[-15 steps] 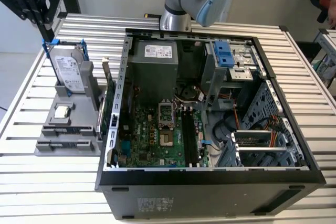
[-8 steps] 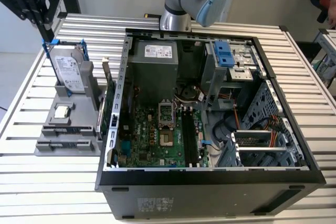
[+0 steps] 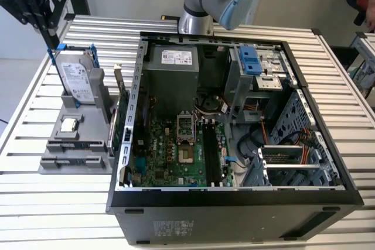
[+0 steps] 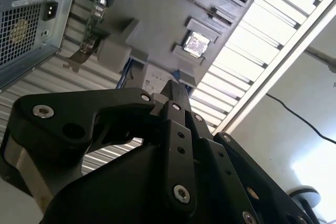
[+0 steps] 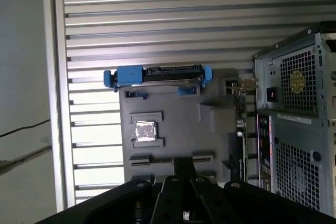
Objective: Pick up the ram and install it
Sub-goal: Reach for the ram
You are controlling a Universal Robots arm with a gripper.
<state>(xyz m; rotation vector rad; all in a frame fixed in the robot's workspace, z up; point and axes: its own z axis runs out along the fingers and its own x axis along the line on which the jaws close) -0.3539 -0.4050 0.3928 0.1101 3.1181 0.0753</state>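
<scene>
My gripper (image 3: 53, 45) hangs high over the grey parts tray (image 3: 53, 165), at the exterior view's left. In both wrist views its black fingers meet in one narrow tip (image 5: 182, 163) (image 4: 176, 90), shut, with nothing showing between them. Below the tip lies the tray's long holder slot (image 5: 202, 157). The ram is in view; thin sticks stand on edge in the tray's long holders. In the open computer case (image 3: 234, 203), the motherboard (image 3: 176, 150) has dark memory slots (image 3: 211, 150). I cannot tell whether a stick sits in one.
A silver hard drive in a blue frame (image 3: 76, 77) (image 5: 157, 74) stands on the tray's far end. A square processor chip (image 3: 69, 125) (image 5: 145, 130) lies mid-tray. A green expansion card (image 3: 120, 115) stands between tray and case. The slatted metal table (image 3: 47, 215) surrounds everything.
</scene>
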